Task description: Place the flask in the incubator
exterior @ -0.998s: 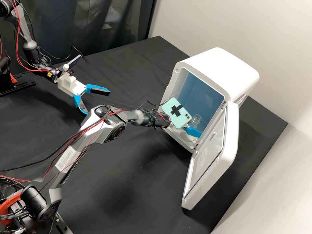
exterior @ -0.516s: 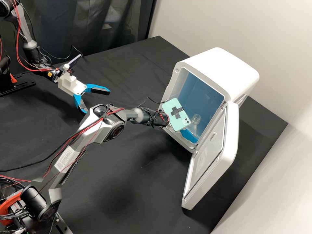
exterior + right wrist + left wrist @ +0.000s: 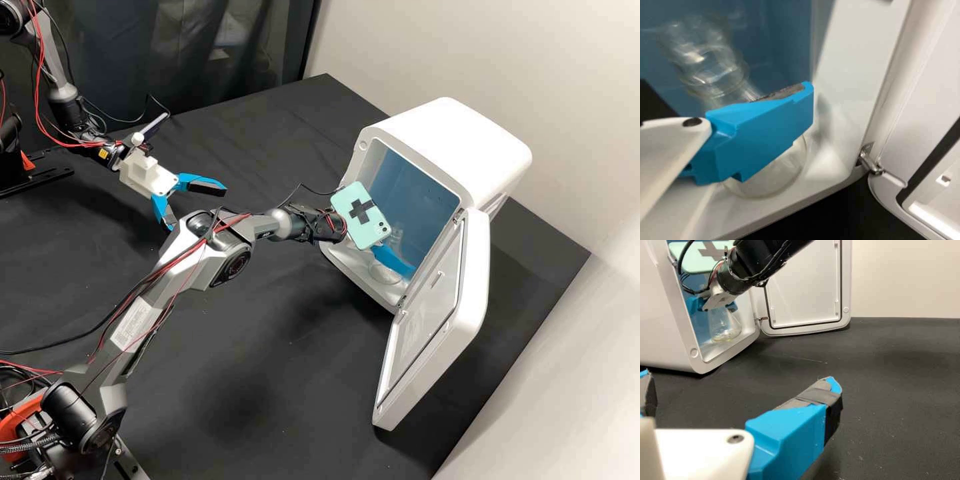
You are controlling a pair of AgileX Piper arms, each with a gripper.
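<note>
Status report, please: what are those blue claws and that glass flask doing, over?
Left gripper open, hovering over bench. Right gripper inside incubator, at flask. Flask standing on incubator floor. Door wide open.

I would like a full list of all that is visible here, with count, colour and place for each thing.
incubator: one, white with blue inside, on the right part of the bench, door open
flask: one, clear glass, upright on the incubator's floor
bench: one, black, under everything
curtain: one, dark, behind the bench
mint-green device: one, with a black cross, on the right wrist at the incubator's opening
left end effector: one, white and blue, open, above the bench's left part
right end effector: one, white and blue, inside the incubator beside the flask
</note>
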